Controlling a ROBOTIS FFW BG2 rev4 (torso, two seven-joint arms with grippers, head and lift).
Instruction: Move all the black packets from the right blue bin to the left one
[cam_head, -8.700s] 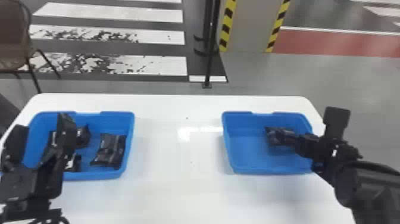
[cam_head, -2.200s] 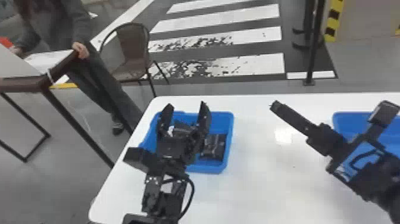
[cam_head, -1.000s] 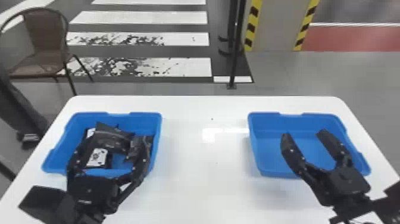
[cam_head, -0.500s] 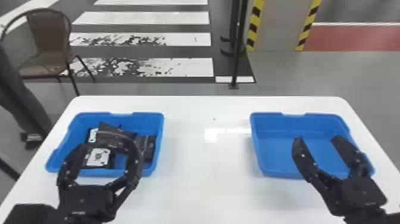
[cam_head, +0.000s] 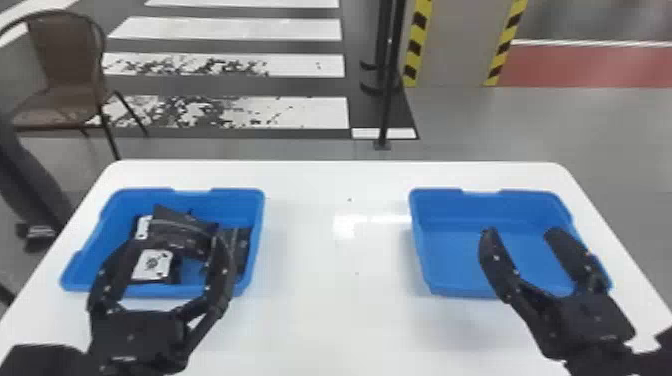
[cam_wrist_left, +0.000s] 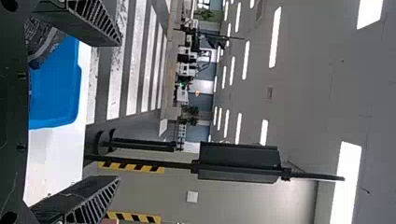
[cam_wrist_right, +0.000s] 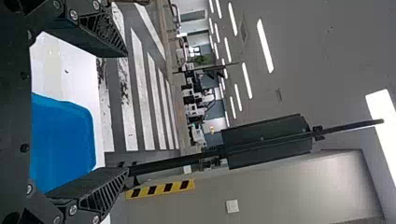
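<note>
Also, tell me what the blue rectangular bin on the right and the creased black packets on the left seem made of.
The blue rectangular bin looks like smooth moulded plastic: even colour, rounded corners, one-piece walls.
The creased black packets seem to be flexible plastic film with a slight sheen, judging by folds and pale highlights, though coated foil is possible.

The left bin (cam_head: 256, 225) and the right bin (cam_head: 422, 250) are set well apart on the table (cam_head: 320, 325). Packets (cam_head: 185, 235) are held in the left bin. Behind the table, a chair (cam_head: 65, 60) is placed at left, with a post (cam_head: 392, 75) stood between it and a pillar (cam_head: 455, 45) at right.
</note>
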